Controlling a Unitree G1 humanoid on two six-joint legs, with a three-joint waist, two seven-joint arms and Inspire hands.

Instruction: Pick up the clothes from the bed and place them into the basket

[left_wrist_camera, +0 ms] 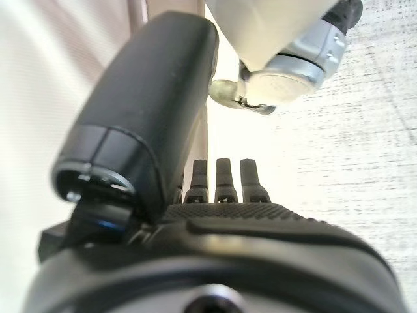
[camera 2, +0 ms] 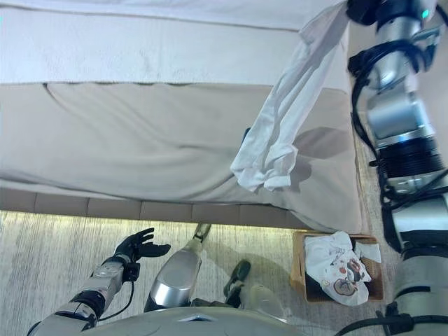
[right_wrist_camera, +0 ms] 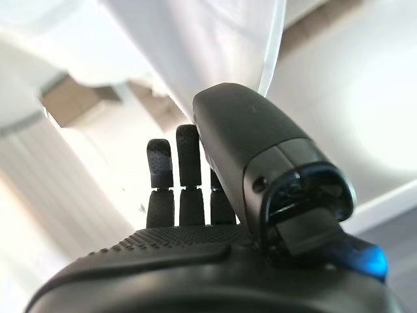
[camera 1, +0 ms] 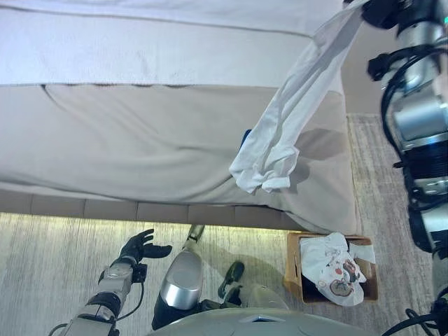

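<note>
Fingers [right_wrist_camera: 186, 163] of the right dark hand [right_wrist_camera: 215, 261] pinching, together with the thumb, the top end of a long white cloth garment [camera 1: 294, 119], raised high at the far right corner of the bed. Fingers [left_wrist_camera: 225, 179] of the left dark hand [camera 1: 140, 247] straight and relaxed, holding nothing, low above the pale striped floor [camera 1: 49, 266] in front of the bed.

Hanging from the right hand as a long, narrow, crumpled strip, thin and plain white. Long axis slanted: upper end at the hand, far and to the right, lower end nearer and more to the left. Bunched into soft folds at the bottom, over the beige bed cover [camera 1: 140, 140] near the bed's front right corner; cannot tell whether the folds touch the cover or hang just above it. Something dark [camera 1: 245, 136] peeking out just behind the strip's lower part, too hidden to identify.

Square brown basket [camera 1: 292, 269] on the floor, just in front of the bed's front right corner, nearer than the hanging strip's lower end. Already inside: a crumpled white printed garment [camera 1: 334, 269] with reddish and dark marks, filling most of the basket and spilling over its near rim.
</note>
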